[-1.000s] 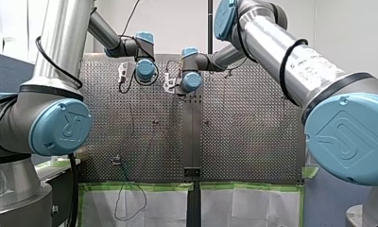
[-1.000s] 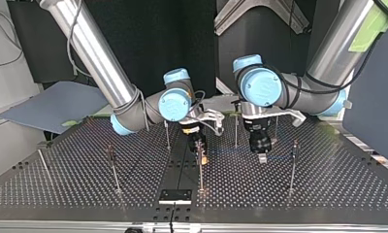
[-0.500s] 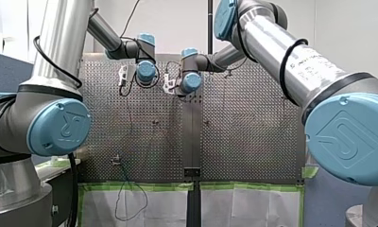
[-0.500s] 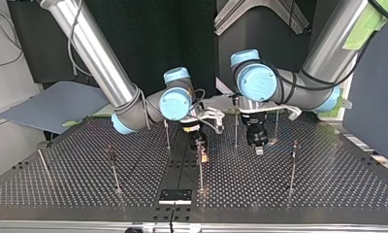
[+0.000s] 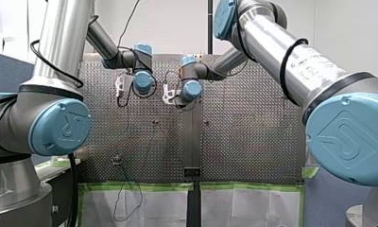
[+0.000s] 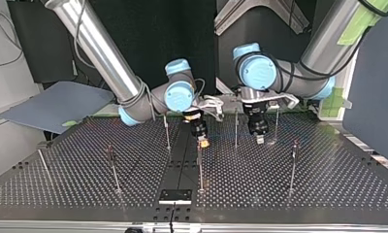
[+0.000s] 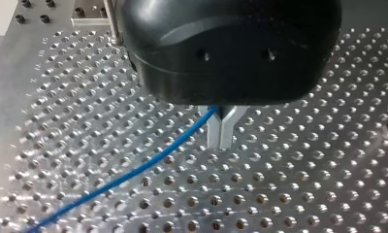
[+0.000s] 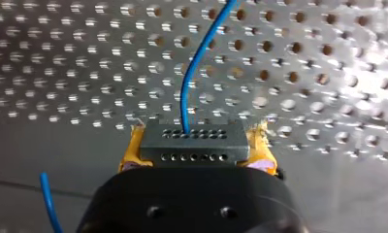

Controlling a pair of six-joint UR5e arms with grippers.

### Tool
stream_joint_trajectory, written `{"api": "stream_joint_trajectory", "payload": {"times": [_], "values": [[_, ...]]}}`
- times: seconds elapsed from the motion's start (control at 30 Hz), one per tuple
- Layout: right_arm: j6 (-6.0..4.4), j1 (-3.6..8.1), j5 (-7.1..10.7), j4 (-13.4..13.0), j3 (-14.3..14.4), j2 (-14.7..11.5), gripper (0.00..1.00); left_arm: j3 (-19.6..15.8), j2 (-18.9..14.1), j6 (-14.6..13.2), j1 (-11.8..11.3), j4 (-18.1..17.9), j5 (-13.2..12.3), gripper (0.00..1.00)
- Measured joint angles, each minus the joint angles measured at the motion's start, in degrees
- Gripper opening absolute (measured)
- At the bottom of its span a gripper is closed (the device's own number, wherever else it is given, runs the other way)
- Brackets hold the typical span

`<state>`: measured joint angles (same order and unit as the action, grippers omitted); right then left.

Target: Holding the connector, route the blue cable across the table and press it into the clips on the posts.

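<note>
blue cable: one end hidden under left end effector | post clips: too small to tell | connector: base hidden by right end effector

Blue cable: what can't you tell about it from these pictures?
- Left wrist view: my left gripper's black body hides where the blue cable meets it.
- Top view: the cable is too thin to trace, and the clips on the posts are too small.
- Right wrist view: beyond the connector it runs off the edge.
</note>
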<state>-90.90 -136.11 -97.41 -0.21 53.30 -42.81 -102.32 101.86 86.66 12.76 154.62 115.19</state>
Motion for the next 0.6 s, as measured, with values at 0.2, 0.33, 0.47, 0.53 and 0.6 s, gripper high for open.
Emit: {"api": "stream_joint_trajectory", "payload": {"times": [0.2,0.33,0.47,0.53,0.6], "values": [[0.43,-0.24,0.04,-0.10,2.63,-0.94,0.00,-2.81,0.45,2.73,-1.05,-2.78,-1.22,0.00],[0.64,-0.43,0.03,-0.14,4.35,-2.11,0.00,-4.65,1.91,3.85,-1.37,-4.62,-1.68,0.00],[1.22,-0.48,0.17,-0.18,6.41,-3.08,0.00,-6.73,3.81,4.92,-1.67,-6.71,-1.97,0.00],[1.47,-0.50,0.36,-0.21,7.36,-3.33,0.00,-7.63,4.24,5.28,-1.86,-7.63,-2.14,0.00],[1.67,-0.58,0.64,-0.23,8.31,-3.46,0.00,-8.73,4.48,5.53,-2.03,-8.72,-2.40,0.00]]}}
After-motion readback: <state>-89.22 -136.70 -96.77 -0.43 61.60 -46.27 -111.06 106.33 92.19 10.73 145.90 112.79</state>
